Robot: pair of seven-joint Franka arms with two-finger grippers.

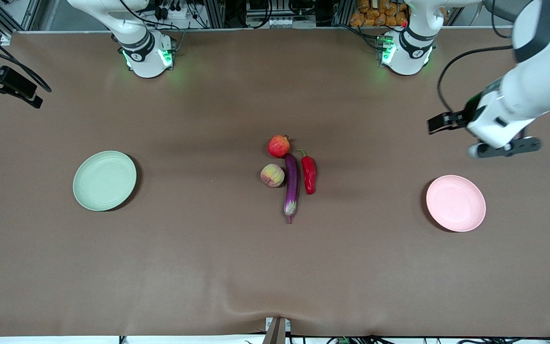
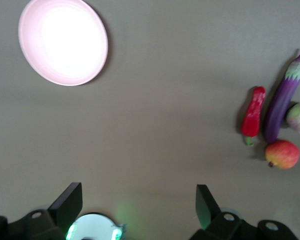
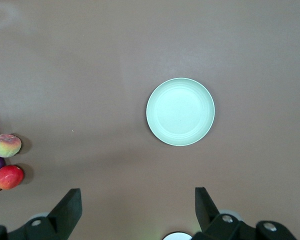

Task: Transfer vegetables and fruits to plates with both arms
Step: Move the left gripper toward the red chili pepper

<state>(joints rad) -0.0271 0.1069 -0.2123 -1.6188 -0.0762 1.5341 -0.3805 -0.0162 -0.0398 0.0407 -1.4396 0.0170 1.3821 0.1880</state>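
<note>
Nothing had been transferred yet; all four items lay clustered at the middle of the table and both plates sat bare.

Nearest the front camera, the eggplant [image 1: 291, 186] lay lengthwise, its pale stem end pointing toward six o'clock. The pink plate [image 1: 456, 203] sat toward the left arm's end of the table, at roughly three o'clock from the cluster and well apart from it. The green plate [image 1: 105, 180] sat toward the right arm's end, at about nine o'clock, likewise well apart.

The peach [image 1: 272, 175] rested just beside the eggplant's middle, on the green plate's side, looking to touch it. The chili pepper [image 1: 309, 174] lay alongside the eggplant on the pink plate's side, green stem pointing to twelve o'clock, close but apparently not touching.

The pomegranate [image 1: 279, 146] sat farthest from the camera, at twelve o'clock from the peach, just beside the eggplant's dark tip.

The left gripper [image 1: 504, 148] hovered over bare table at about twelve o'clock from the pink plate, jaws spread wide and holding nothing; its fingers [image 2: 70, 202] framed bare cloth in the left wrist view.

The right gripper [image 3: 135, 207] showed at the upper left edge of the front view. Its wrist view looked down on the green plate from high up, jaws spread, nothing between them.

Judgement: task at its start; four pick-and-place moves remained, neither arm committed to an item.
</note>
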